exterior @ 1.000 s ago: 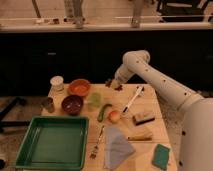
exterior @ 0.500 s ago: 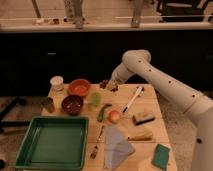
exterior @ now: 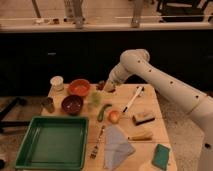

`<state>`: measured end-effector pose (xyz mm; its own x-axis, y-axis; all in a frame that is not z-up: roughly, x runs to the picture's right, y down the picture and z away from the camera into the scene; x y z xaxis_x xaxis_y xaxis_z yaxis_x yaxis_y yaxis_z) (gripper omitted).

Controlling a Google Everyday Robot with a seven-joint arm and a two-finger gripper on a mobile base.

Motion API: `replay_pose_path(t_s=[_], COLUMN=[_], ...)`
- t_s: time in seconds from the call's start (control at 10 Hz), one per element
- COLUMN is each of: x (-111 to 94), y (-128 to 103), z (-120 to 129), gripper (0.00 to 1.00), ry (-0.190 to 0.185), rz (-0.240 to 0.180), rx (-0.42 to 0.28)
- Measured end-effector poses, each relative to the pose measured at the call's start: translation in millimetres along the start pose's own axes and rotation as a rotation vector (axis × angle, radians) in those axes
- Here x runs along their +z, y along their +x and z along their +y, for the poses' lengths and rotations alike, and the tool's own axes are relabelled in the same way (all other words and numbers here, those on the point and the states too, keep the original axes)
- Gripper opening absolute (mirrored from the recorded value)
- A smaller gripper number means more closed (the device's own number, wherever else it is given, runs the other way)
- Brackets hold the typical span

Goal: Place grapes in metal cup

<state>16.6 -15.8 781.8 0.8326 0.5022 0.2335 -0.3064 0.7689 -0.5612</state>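
Dark purple grapes point(exterior: 101, 85) above the back edge of the counter point(exterior: 150, 100), upper middle of the frame, are held up by the closed hand point(exterior: 108, 87) and are to be carried to the metal cup point(exterior: 48, 104) at centre left.

Table point(exterior: 150, 102): green tray point(exterior: 50, 119), metal cup point(exterior: 48, 104), grapes point(exterior: 101, 85); gripper point(exterior: 109, 88), jaws closed, holding grapes up.

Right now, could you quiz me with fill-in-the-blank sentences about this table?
The gripper holds the ___ above the table's far edge.
The tray's colour is ___.
Between the metal cup and the green cup stands the dark ___.
Missing: grapes, green, bowl.
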Motion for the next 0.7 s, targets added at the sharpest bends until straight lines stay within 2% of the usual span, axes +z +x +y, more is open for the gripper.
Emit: replay_pose_path(t_s=[0.4,0.5,0.7], x=[1,2,13], y=[1,-1,-24], z=[1,4,19], gripper=[0.0,0.0,0.0], ry=[-0.005,-0.011,-0.037], rz=[0.003,0.003,0.002], rx=[-0.008,-0.029,-0.1])
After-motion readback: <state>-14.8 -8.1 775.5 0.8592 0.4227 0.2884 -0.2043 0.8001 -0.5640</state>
